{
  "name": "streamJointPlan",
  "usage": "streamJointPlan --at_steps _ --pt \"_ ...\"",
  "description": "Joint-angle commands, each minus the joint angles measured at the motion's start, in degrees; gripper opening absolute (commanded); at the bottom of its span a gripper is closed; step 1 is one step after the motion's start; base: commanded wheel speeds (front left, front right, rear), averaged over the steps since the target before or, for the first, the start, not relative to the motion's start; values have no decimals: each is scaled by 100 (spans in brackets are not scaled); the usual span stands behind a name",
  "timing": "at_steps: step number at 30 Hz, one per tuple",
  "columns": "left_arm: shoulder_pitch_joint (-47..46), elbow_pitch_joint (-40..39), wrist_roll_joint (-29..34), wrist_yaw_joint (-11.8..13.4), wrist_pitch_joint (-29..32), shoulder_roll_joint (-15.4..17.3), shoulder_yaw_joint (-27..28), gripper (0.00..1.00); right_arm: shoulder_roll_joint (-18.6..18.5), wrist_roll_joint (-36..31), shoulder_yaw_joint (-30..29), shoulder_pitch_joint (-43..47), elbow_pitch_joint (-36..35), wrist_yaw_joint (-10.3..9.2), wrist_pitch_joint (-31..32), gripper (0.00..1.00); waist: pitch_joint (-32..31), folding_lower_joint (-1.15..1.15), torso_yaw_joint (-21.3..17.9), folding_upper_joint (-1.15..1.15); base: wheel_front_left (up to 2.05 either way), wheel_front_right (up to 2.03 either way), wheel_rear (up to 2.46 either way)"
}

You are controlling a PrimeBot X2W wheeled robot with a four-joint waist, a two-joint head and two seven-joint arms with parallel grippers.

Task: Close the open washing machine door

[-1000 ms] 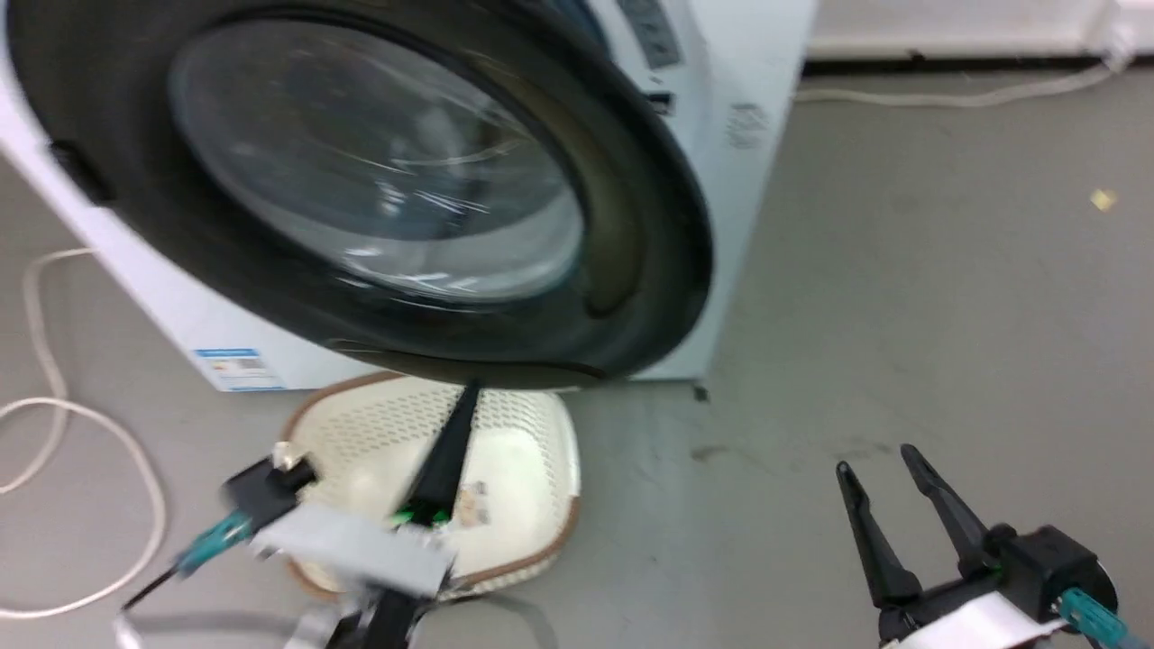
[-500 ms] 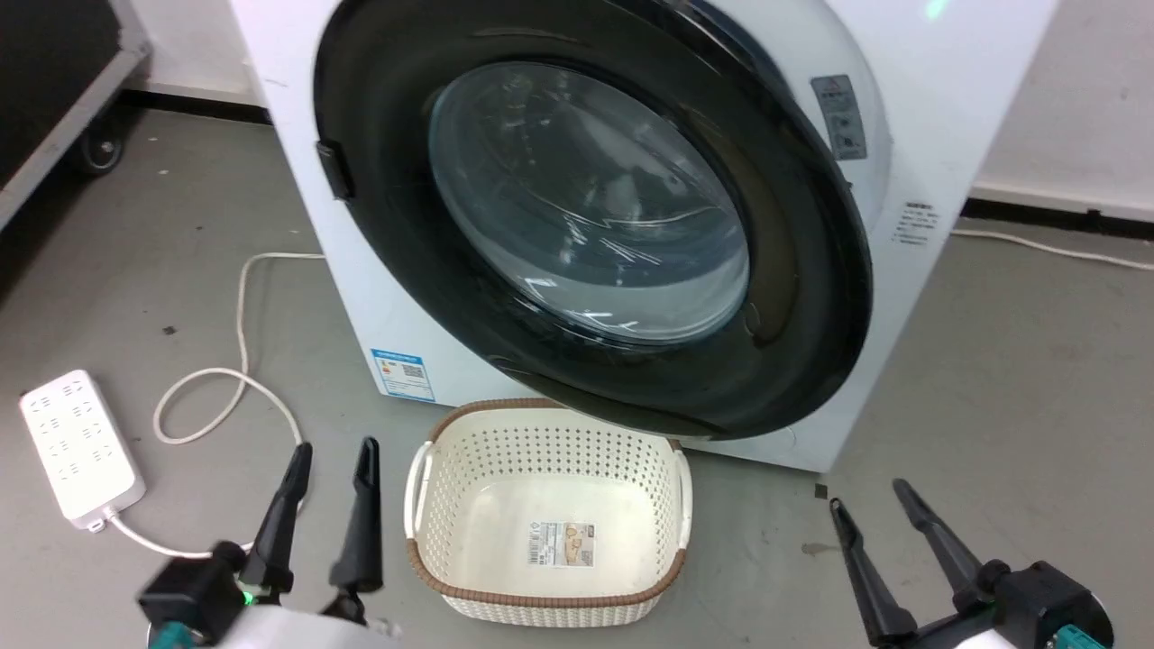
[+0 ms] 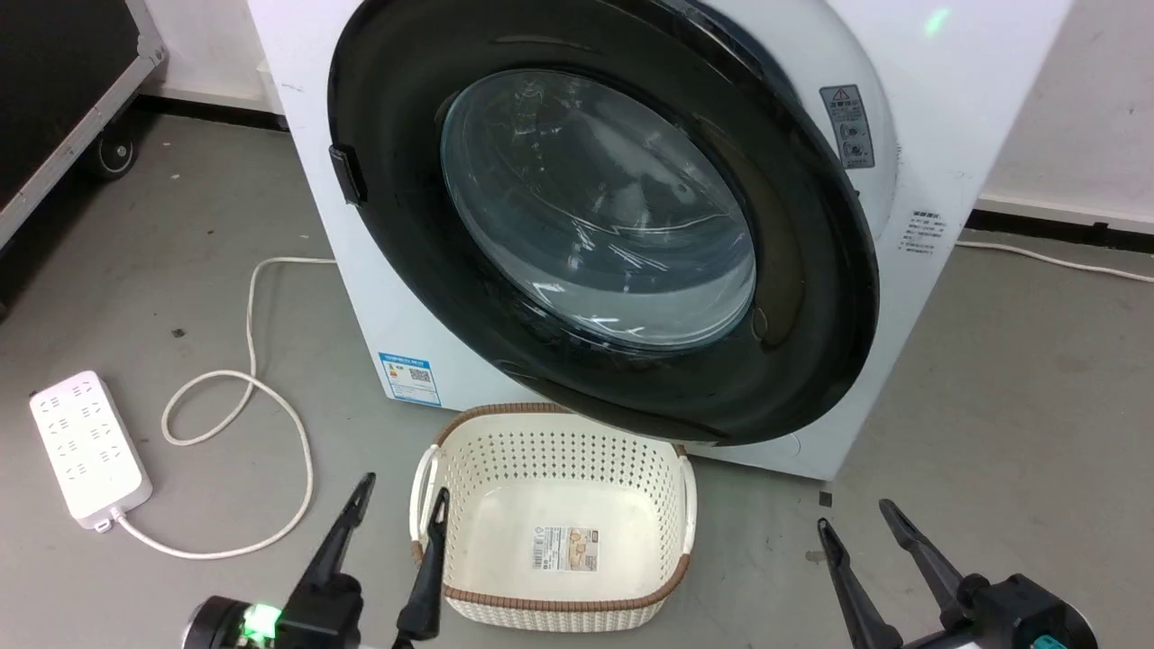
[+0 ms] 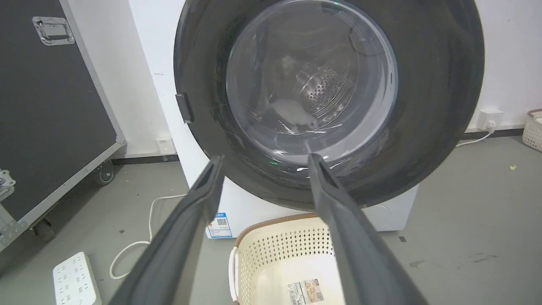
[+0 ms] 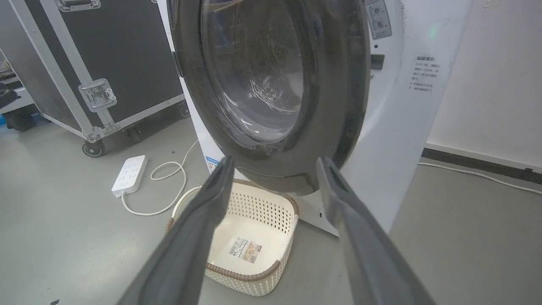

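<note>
The washing machine door (image 3: 811,270), a wide glossy black rim around a bulging glass window, leans out from the white washing machine (image 3: 956,108), its latch edge on the right standing off the front. Low in the head view, my left gripper (image 3: 403,491) is open, beside the basket's left rim and short of the door. My right gripper (image 3: 854,516) is open at the lower right, over bare floor. The left wrist view looks between open fingers (image 4: 266,159) at the door (image 4: 440,84) and the steel drum behind the glass. The right wrist view has the door (image 5: 338,84) at a slant beyond the open gripper (image 5: 276,160).
A cream perforated basket (image 3: 559,410) sits on the floor under the door's lower rim. A white power strip (image 3: 88,449) and its looped cable (image 3: 270,424) lie at the left. A black wheeled flight case (image 3: 54,72) stands at the far left. Grey floor lies to the right.
The head camera has swung and steadied, so the whole view shifted. My left gripper has drawn back from the door's lower rim and now sits low with its fingers apart. The right gripper stays open.
</note>
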Motion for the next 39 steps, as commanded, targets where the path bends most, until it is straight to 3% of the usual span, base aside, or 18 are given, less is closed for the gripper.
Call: streamJointPlan --at_steps 1,2,3,11,16,18,19,20,22,28,33,39 --pt "54 65 29 2 -30 43 -26 100 37 -56 -22 54 -5 5 -25 100 16 0 17 0 0 0 0" --pt "52 80 33 5 -30 36 -45 100 42 -66 -31 43 -21 5 -25 67 38 0 34 0 0 0 0" --pt "42 84 31 8 -30 22 -66 100 33 -102 -47 20 -61 5 -25 0 67 0 60 0 0 0 0" --pt "-163 68 -62 -36 -30 -116 -234 100 -99 -286 -31 -413 -184 5 -10 0 527 0 309 0 0 0 0" --pt "-428 44 -60 -30 -30 -225 -426 100 -617 -186 372 -1236 -228 5 286 0 1051 0 432 0 0 0 0" --pt "-623 35 -64 -9 -30 -278 -529 100 -1054 139 680 -1830 -225 5 538 0 1369 0 502 0 0 0 0" --pt "-623 35 -64 -9 -30 -278 -529 100 -1054 139 680 -1830 -225 5 538 0 1369 0 502 0 0 0 0" --pt "-733 31 -64 27 -30 -308 -597 100 -1362 347 839 -2241 -187 5 696 0 1564 0 540 0 0 0 0" --pt "-781 24 -69 48 -30 -321 -629 100 -1498 466 898 -2439 -149 5 776 0 1659 0 560 0 0 0 0" --pt "-1007 -61 -201 244 -30 -386 -770 100 -2225 1243 804 -3623 505 5 1201 0 2082 0 761 0 0 0 0" --pt "-1057 -77 -236 296 -30 -397 -804 100 -2456 1576 791 -4254 949 5 1383 0 2221 0 829 0 0 0 0" --pt "-1125 -87 -266 339 -30 -405 -891 100 -2482 1652 542 -5028 1742 5 1490 0 2308 0 916 0 0 0 0"
